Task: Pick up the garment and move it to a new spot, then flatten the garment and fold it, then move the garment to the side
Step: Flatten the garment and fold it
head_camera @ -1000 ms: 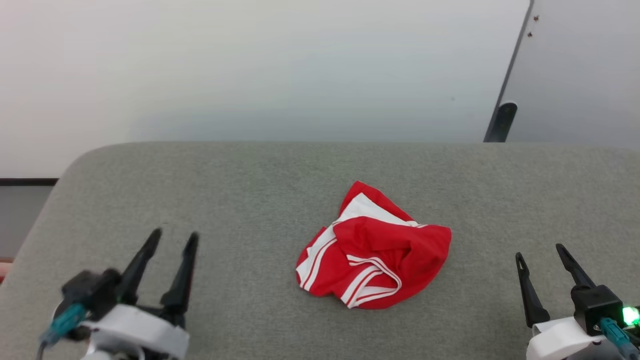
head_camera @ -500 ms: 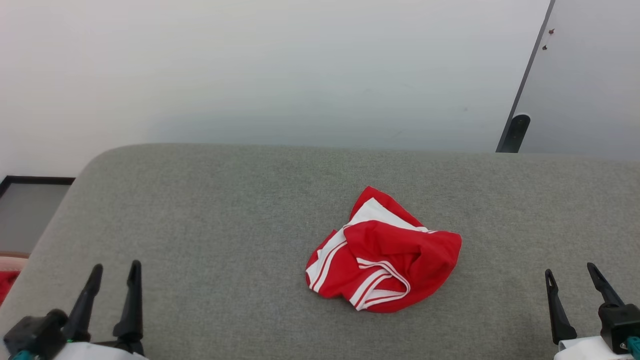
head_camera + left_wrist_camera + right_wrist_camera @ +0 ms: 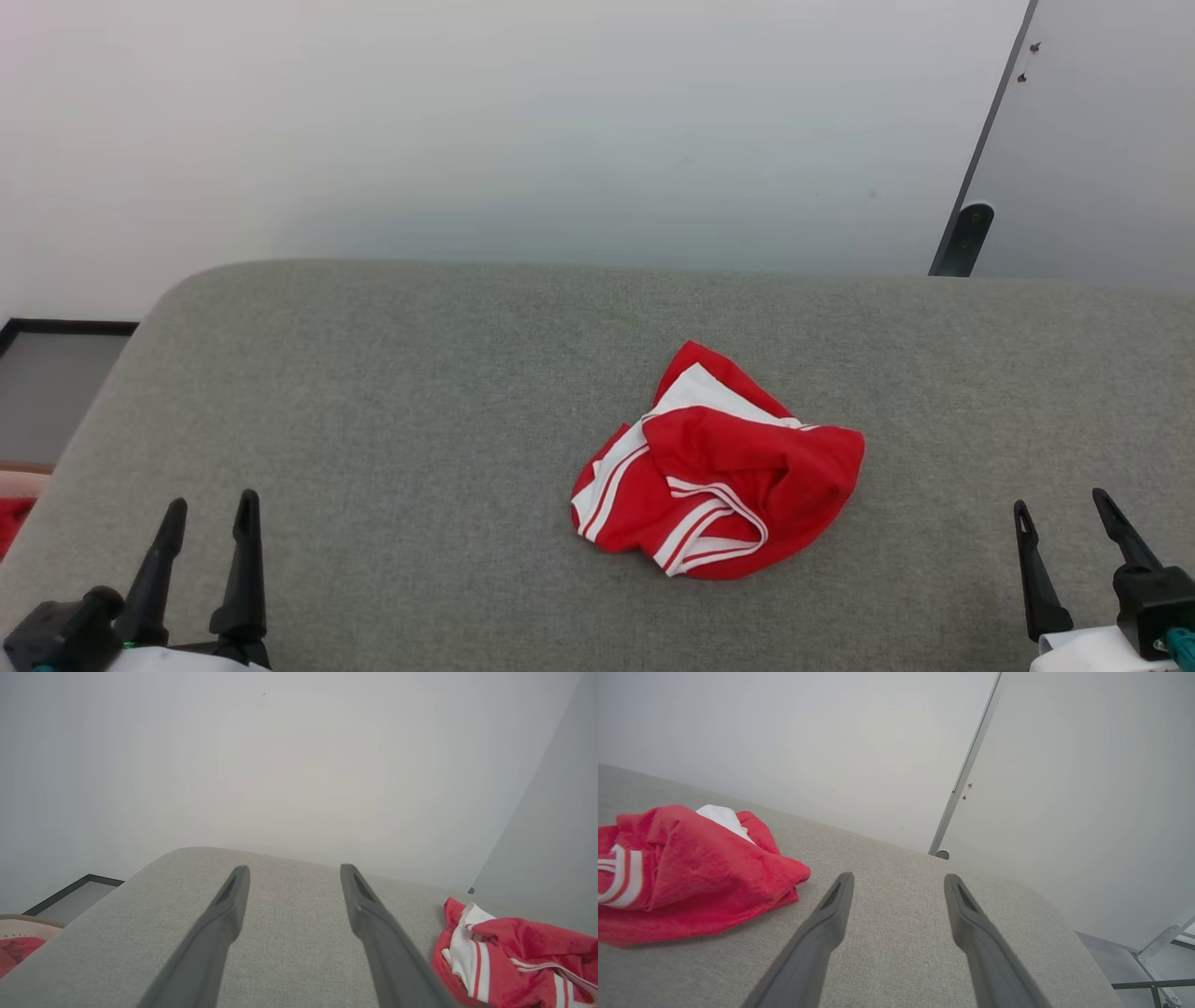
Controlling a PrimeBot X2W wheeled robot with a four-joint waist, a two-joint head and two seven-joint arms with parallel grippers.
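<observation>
nothing done yet tbh. red jersey [image 3: 719,476] sits crumpled mid-bench [image 3: 420,392], my left hand [image 3: 213,501] and right hand [image 3: 1061,502] are both open and empty by the near edge. pickup, flattening, folding all left.

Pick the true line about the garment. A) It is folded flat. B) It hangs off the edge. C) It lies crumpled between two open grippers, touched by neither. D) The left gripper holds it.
C: the garment lies bunched on the grey surface, clear of the open left gripper and open right gripper.
</observation>
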